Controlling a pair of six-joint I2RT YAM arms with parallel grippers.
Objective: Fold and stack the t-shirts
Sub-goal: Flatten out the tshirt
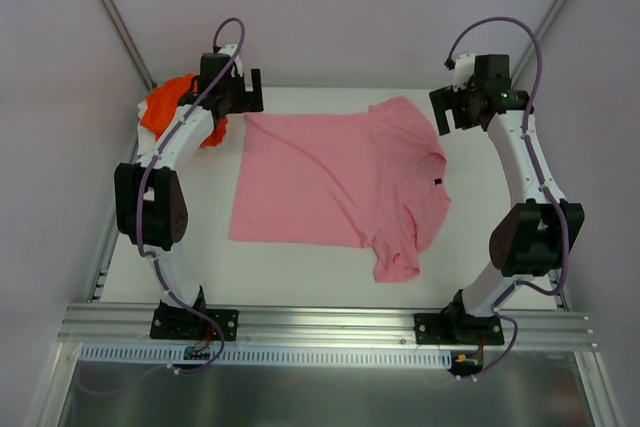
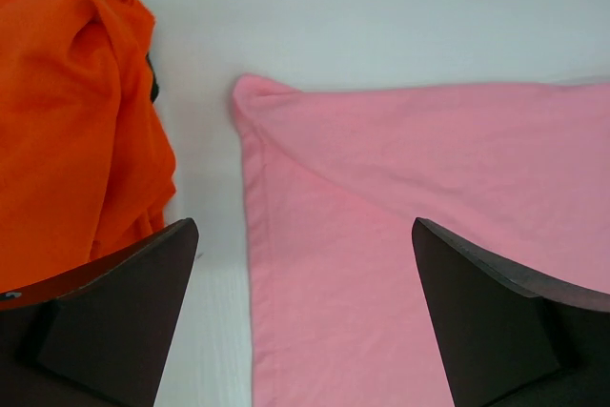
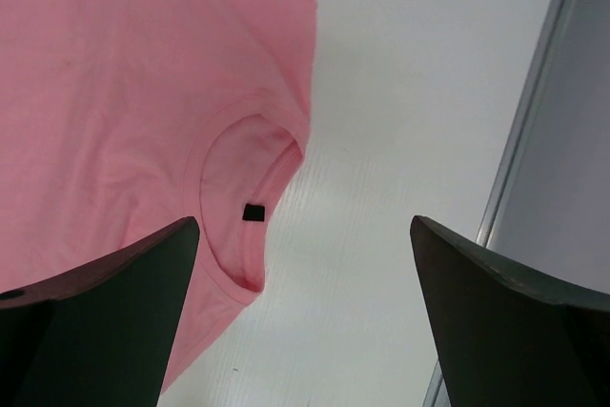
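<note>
The light pink t-shirt (image 1: 330, 182) lies spread flat in the middle of the white table, collar toward the right, hem toward the left. The bright orange t-shirt (image 1: 165, 107) sits crumpled at the far left corner, partly hidden by the left arm. My left gripper (image 1: 240, 97) is open and empty above the pink shirt's far-left hem corner (image 2: 250, 92), with the orange shirt (image 2: 67, 131) to its left. My right gripper (image 1: 448, 112) is open and empty above the table just right of the pink collar (image 3: 238, 212) with its small black tag.
A metal frame rail (image 3: 534, 159) runs along the table's right edge close to the right gripper. Grey walls enclose the far and side edges. Bare white table (image 1: 300, 267) lies in front of the pink shirt.
</note>
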